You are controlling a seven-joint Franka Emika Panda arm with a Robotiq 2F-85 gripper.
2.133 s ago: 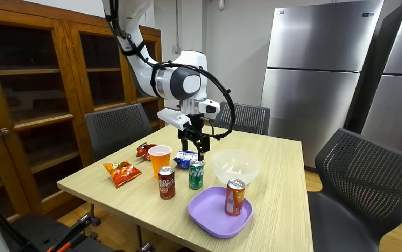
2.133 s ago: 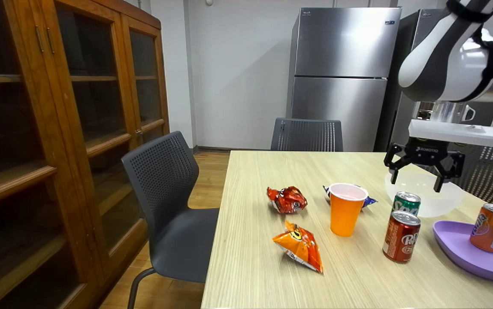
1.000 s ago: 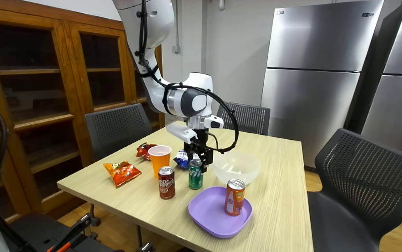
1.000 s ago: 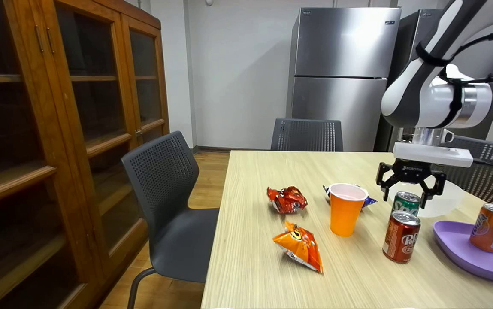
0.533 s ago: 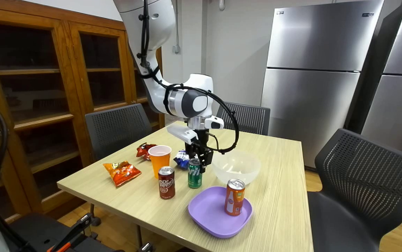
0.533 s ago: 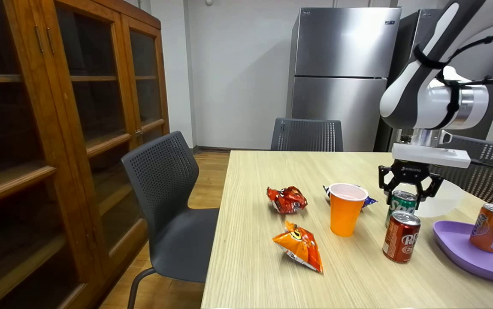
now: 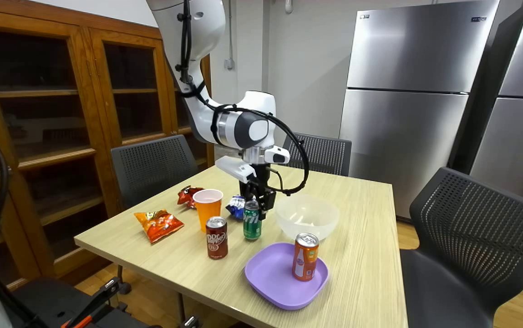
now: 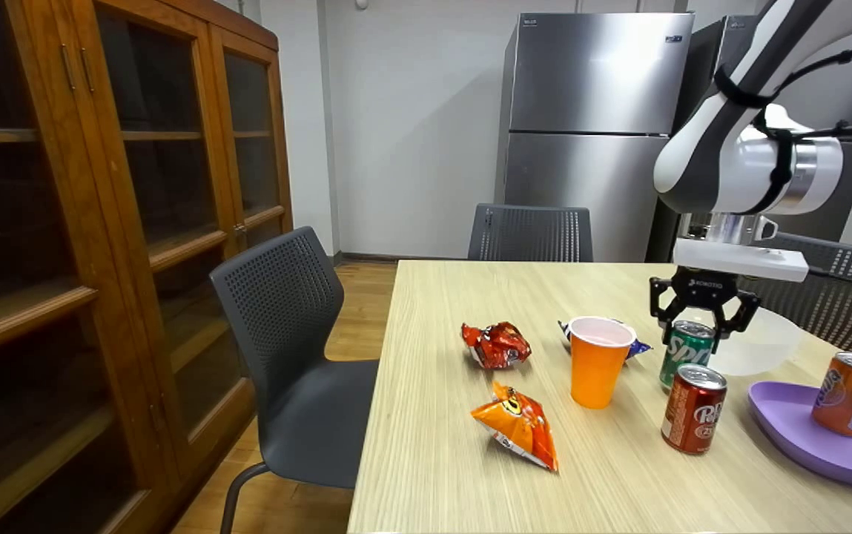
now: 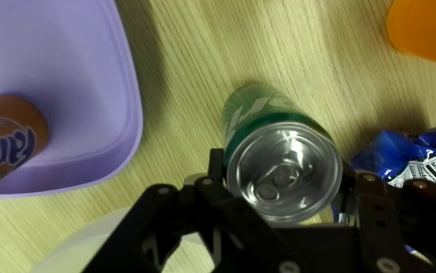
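1. Looks like the grasp step: pinching the Sprite can (image 9: 280, 155) just below its lid, with the jaws of the gripper (image 8: 691, 343) drawn in on both flanks.
2. Near upright, between the Dr Pepper can (image 7: 217, 239) and the translucent bowl (image 7: 329, 214) in an exterior view. Hard to judge base clearance over the tabletop (image 9: 191, 76) from these angles.
3. Calls next for a steady, level grip and a straight rise, well clear of both neighbours.
4. Glossy green metal cylinder, silvery lid, ring-pull flat; probably firm under moderate squeeze.
5. Nearby: purple plate (image 9: 70, 68), smooth plastic, rounded-square with raised lip, bearing the upright Fanta can (image 9: 5, 140). Bowl frosted, round, thin-walled.
6. Crinkled foil: blue wrapper (image 9: 430, 155) close by the gripper, red bag (image 8: 497, 345) and orange bag (image 7: 159, 225) farther off.
7. Tapered orange cup (image 8: 595, 367), pale inside; straight-grained, pale wood finish underneath.
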